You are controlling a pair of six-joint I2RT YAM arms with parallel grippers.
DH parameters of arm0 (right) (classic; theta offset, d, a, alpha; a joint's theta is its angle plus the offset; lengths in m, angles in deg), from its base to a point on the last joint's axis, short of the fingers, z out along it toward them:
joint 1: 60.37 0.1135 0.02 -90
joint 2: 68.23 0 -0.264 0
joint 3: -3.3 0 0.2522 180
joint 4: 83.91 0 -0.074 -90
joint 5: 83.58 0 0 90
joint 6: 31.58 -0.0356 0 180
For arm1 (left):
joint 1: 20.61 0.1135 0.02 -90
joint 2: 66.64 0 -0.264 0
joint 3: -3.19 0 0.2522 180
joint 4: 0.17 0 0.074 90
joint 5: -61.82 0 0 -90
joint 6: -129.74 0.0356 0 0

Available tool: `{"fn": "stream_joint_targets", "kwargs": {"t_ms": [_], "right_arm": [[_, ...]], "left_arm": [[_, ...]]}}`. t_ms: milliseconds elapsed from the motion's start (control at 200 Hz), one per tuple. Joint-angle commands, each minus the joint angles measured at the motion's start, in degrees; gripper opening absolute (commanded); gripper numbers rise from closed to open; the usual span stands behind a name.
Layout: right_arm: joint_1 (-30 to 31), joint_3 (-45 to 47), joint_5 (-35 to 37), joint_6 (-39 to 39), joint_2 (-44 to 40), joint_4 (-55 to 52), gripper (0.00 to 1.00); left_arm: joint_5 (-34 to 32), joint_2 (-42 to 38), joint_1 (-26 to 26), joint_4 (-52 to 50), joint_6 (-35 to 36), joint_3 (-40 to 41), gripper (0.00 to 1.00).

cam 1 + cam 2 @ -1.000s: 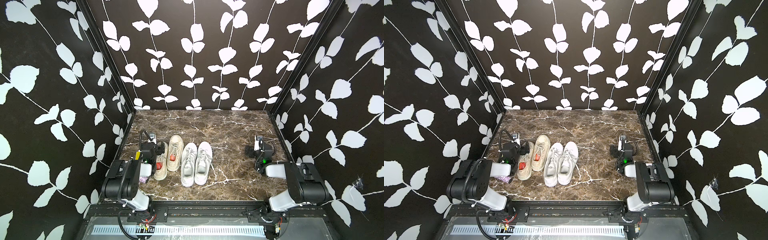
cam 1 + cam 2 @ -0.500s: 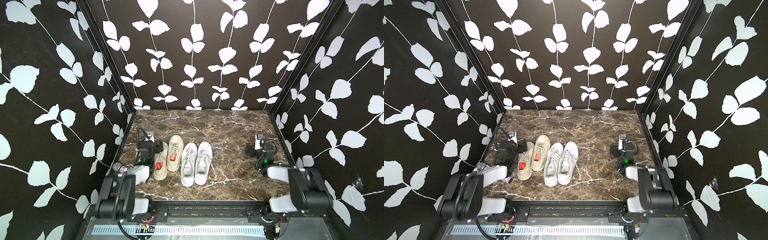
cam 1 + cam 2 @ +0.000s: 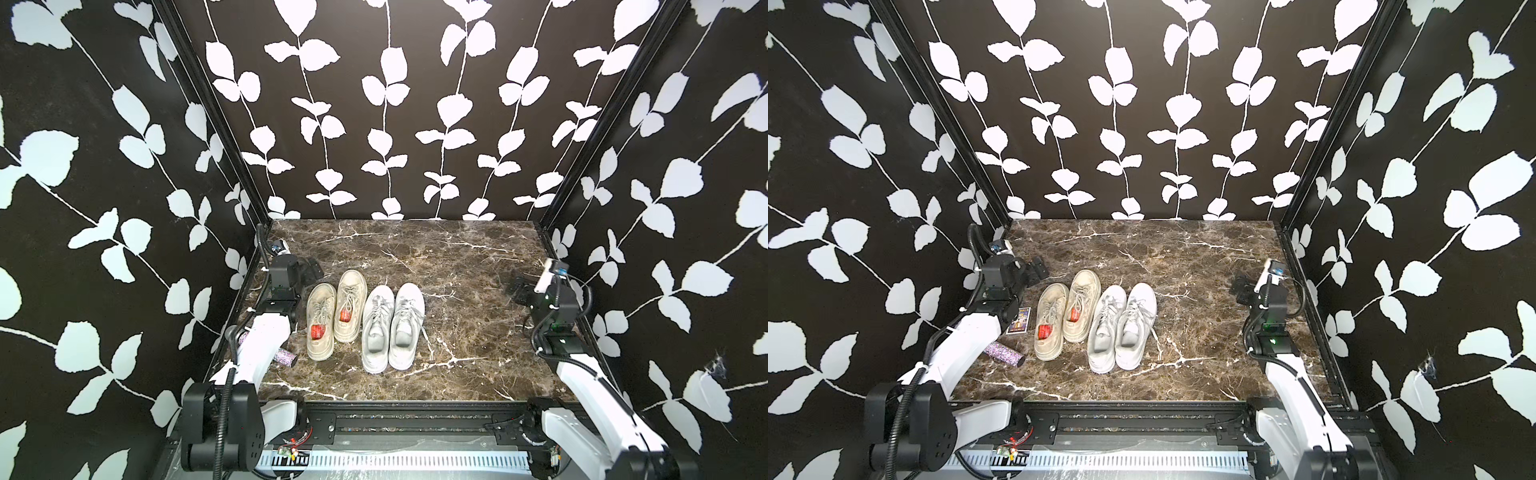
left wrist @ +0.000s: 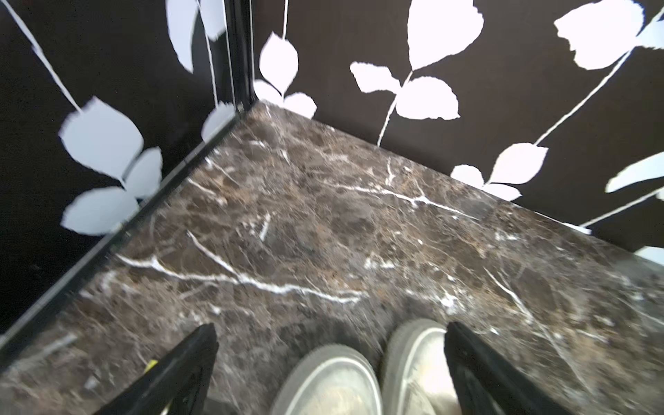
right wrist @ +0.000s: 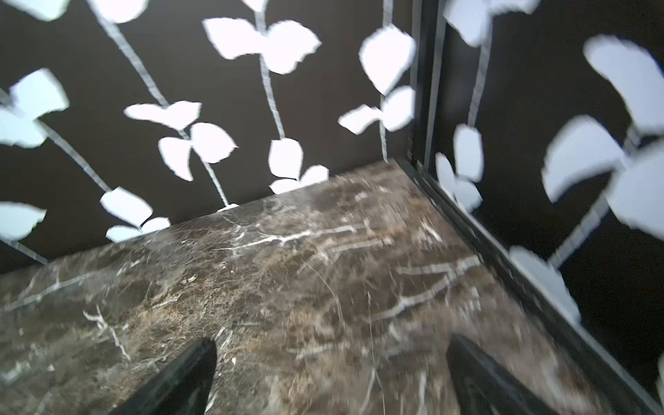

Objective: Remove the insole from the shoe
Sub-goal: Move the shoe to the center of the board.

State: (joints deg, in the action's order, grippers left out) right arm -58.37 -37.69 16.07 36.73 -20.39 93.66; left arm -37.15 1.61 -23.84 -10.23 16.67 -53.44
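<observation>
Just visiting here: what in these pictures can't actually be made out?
- Red items in the beige shoes: too small in both top views to identify; insoles not discernible.
- White sneakers: shadowed openings, insoles indistinguishable.
- Glittery tube: one end hidden by the left arm.
- Card: print too small.
- Left wrist view: the picture edge cuts off all but the shoe toes.
- Right wrist view: blurred, only tabletop, patterned walls and the claw's fingers.

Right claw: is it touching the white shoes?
Apart. In both top views, bare marble table lies between the open right claw and the white shoes.
</observation>
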Motion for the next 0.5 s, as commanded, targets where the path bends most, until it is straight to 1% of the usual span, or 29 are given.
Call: {"fn": "stream_joint_targets", "kwargs": {"t_ms": [0,70,190,255,340,425,495], "right_arm": [[-0.4,2.3,3.4,-8.0,-3.8,-5.4,0.99],[-0.5,1.7,0.0,-7.0,-4.4,-6.7,0.99],[-0.4,-2.1,-5.1,-5.8,-2.5,-14.3,0.99],[-0.4,-3.0,-7.9,-5.7,-1.7,-16.6,0.99],[-0.3,-3.3,-11.8,-6.6,-0.6,-18.8,0.99],[0.5,-3.7,-14.4,-7.7,0.2,-21.4,0.99],[2.5,-3.4,-15.3,-8.4,0.6,-22.6,0.99]], "left_arm": [[5.7,-0.8,0.2,-4.5,-4.2,-2.0,1.00],[7.0,-0.3,0.0,-5.8,-4.3,-2.2,1.00],[7.6,-0.3,-1.3,-8.0,-4.7,-1.8,1.00],[6.1,-1.7,-4.4,-8.5,-3.7,-1.1,1.00],[3.0,-3.1,-9.7,-11.4,-2.5,-1.5,1.00],[2.6,-4.1,-14.1,-13.3,-2.2,-2.0,0.99],[2.3,-4.7,-18.2,-14.1,-1.7,-2.2,0.99]]}}
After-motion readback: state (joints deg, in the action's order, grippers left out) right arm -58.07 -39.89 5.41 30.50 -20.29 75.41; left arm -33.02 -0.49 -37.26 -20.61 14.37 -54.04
